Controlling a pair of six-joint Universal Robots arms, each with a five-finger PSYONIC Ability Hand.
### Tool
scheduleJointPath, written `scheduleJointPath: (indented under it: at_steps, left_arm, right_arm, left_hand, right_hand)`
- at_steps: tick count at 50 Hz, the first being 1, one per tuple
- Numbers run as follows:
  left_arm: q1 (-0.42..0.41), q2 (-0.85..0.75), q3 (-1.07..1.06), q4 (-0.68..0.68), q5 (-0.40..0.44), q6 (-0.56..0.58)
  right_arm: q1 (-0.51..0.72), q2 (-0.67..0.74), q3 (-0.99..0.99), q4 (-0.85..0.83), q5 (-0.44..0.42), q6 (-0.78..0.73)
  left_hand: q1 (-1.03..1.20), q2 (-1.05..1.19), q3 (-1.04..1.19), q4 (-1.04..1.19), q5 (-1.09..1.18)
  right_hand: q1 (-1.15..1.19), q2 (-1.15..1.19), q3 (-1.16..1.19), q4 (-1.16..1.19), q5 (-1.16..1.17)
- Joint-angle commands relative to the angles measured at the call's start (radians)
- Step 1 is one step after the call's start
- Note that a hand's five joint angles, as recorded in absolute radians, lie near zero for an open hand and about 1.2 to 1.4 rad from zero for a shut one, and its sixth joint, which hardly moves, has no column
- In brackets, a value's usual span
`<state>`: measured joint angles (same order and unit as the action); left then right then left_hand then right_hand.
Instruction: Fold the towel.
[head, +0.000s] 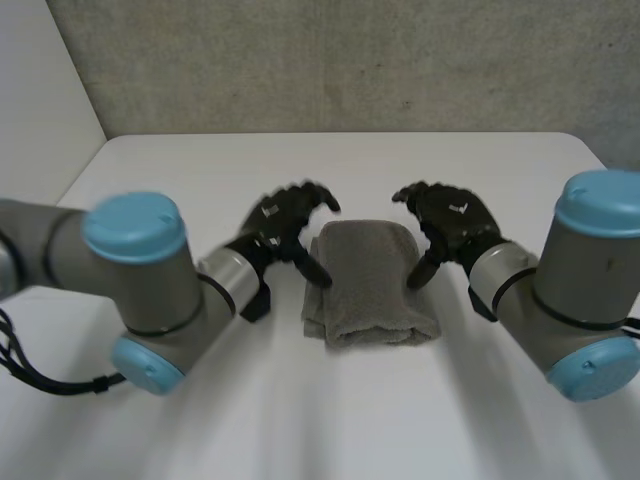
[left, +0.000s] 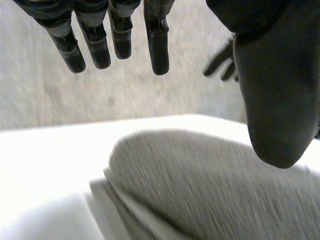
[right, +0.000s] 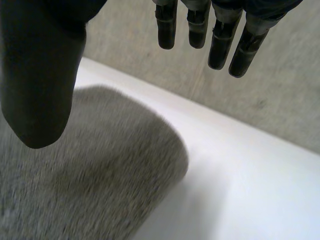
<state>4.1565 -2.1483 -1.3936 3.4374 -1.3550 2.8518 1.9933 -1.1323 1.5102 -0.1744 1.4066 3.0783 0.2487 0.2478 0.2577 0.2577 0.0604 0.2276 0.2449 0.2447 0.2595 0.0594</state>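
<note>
1. Surface first: I'm looking down at a plain white table (head: 330, 420) with rounded far corners, set against a grey speckled wall (head: 330, 60).
2. Closest to my camera are the two arms, grey joints with light-blue caps. The left arm (head: 140, 275) and the right arm (head: 590, 290) reach in from either side.
3. Just past them, the folded grey terry towel (head: 368, 285) lies flat mid-table, right between the hands. It's a thick oblong bundle. The stacked layers show along its near left edge, and the far end is a rounded fold.
4. The black left hand (head: 285, 225) sits just beside the towel's left edge. In its wrist view the fingers (left: 159, 42) hang straight and loosely spread, with nothing in them. The thumb hangs over the cloth, and I can't tell whether its tip touches.
5. The black right hand (head: 452, 222) mirrors that at the right edge. Its fingers (right: 220, 47) are straight and relaxed, gripping nothing, and the thumb hovers above the towel's right edge.
6. Beyond the hands is bare tabletop up to the far edge, then the wall.
</note>
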Motion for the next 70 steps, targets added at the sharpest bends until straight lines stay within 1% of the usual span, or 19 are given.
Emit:
scheduleJointPath:
  at_steps: [1,2,4,8,11,13,14,16,24,38,56,60,62,63,64,66,67,69,70]
  left_arm:
    - [0.07,0.189,0.013,-0.064,0.004,0.014]
    - [0.082,0.233,0.022,-0.102,0.004,0.029]
    - [0.091,0.276,0.034,-0.143,0.002,0.056]
    - [0.111,0.381,0.053,-0.263,-0.013,0.122]
    - [0.123,0.404,0.056,-0.297,-0.03,0.133]
    - [0.142,0.433,0.064,-0.346,-0.084,0.135]
    - [0.142,0.433,0.064,-0.346,-0.084,0.135]
    - [0.142,0.456,0.077,-0.385,-0.145,0.138]
    - [0.133,0.466,0.102,-0.474,-0.19,0.136]
    - [0.131,0.452,0.107,-0.497,-0.193,0.136]
    - [0.142,0.461,0.113,-0.495,-0.188,0.126]
    - [0.143,0.461,0.114,-0.495,-0.187,0.124]
    - [0.145,0.461,0.114,-0.494,-0.187,0.124]
    - [0.145,0.461,0.114,-0.492,-0.182,0.126]
    - [0.146,0.461,0.119,-0.492,-0.182,0.127]
    - [0.146,0.461,0.126,-0.491,-0.181,0.13]
    - [0.146,0.461,0.136,-0.488,-0.181,0.135]
    - [0.146,0.456,0.145,-0.484,-0.181,0.138]
    - [0.146,0.456,0.145,-0.484,-0.181,0.138]
  right_arm:
    - [-0.002,-0.139,-0.051,0.096,0.067,-0.001]
    - [-0.002,-0.139,-0.051,0.096,0.068,-0.001]
    - [-0.004,-0.205,-0.08,0.14,0.127,-0.001]
    - [-0.007,-0.265,-0.097,0.158,0.156,0.002]
    - [-0.01,-0.316,-0.099,0.162,0.164,0.002]
    - [-0.01,-0.333,-0.097,0.165,0.167,0.002]
    - [-0.01,-0.343,-0.096,0.173,0.169,0.002]
    - [-0.01,-0.351,-0.097,0.184,0.172,0.004]
    - [-0.008,-0.369,-0.104,0.211,0.203,0.004]
    - [-0.005,-0.365,-0.104,0.21,0.232,0.002]
    - [0.004,-0.356,-0.093,0.207,0.226,0.004]
    - [0.005,-0.348,-0.087,0.204,0.207,-0.001]
    - [0.005,-0.336,-0.088,0.199,0.186,-0.009]
    - [0.005,-0.311,-0.097,0.204,0.149,-0.025]
    - [0.005,-0.311,-0.097,0.204,0.149,-0.026]
    - [0.009,-0.249,-0.105,0.233,0.039,-0.099]
    - [0.009,-0.248,-0.105,0.233,0.038,-0.099]
    - [0.012,-0.19,-0.107,0.26,-0.064,-0.195]
    - [0.012,-0.19,-0.107,0.26,-0.064,-0.196]
  left_hand:
    - [-0.053,-0.052,-0.062,-0.062,-0.039]
    - [-0.053,-0.052,-0.062,-0.062,-0.039]
    - [-0.056,-0.055,-0.065,-0.065,-0.042]
    - [-0.065,-0.064,-0.074,-0.074,-0.051]
    - [-0.065,-0.064,-0.074,-0.074,-0.051]
    - [-0.065,-0.064,-0.074,-0.074,-0.051]
    - [-0.065,-0.064,-0.074,-0.074,-0.051]
    - [-0.065,-0.064,-0.074,-0.074,-0.051]
    - [-0.065,-0.064,-0.074,-0.074,-0.051]
    - [-0.065,-0.064,-0.074,-0.074,-0.051]
    - [-0.065,-0.064,-0.074,-0.074,-0.051]
    - [-0.065,-0.064,-0.074,-0.074,-0.051]
    - [-0.065,-0.064,-0.074,-0.074,-0.051]
    - [-0.065,-0.064,-0.074,-0.074,-0.051]
    - [-0.065,-0.064,-0.074,-0.074,-0.051]
    - [-0.065,-0.064,-0.074,-0.074,-0.051]
    - [-0.065,-0.064,-0.074,-0.074,-0.051]
    - [-0.065,-0.064,-0.074,-0.074,-0.051]
    - [-0.065,-0.064,-0.074,-0.074,-0.051]
  right_hand:
    - [-0.053,-0.07,-0.07,-0.085,-0.059]
    - [-0.053,-0.07,-0.07,-0.085,-0.059]
    - [-0.053,-0.07,-0.07,-0.085,-0.059]
    - [-0.053,-0.07,-0.07,-0.085,-0.059]
    - [-0.053,-0.07,-0.07,-0.085,-0.059]
    - [-0.053,-0.07,-0.07,-0.085,-0.059]
    - [-0.053,-0.07,-0.07,-0.085,-0.059]
    - [-0.053,-0.07,-0.07,-0.085,-0.059]
    - [-0.053,-0.07,-0.07,-0.085,-0.059]
    - [-0.053,-0.07,-0.07,-0.085,-0.059]
    - [-0.053,-0.07,-0.07,-0.085,-0.059]
    - [-0.053,-0.07,-0.07,-0.085,-0.059]
    - [-0.053,-0.07,-0.07,-0.085,-0.059]
    - [-0.053,-0.07,-0.07,-0.085,-0.059]
    - [-0.053,-0.07,-0.07,-0.085,-0.059]
    - [-0.053,-0.07,-0.07,-0.085,-0.059]
    - [-0.053,-0.07,-0.07,-0.085,-0.059]
    - [-0.053,-0.07,-0.07,-0.085,-0.059]
    - [-0.053,-0.07,-0.07,-0.085,-0.059]
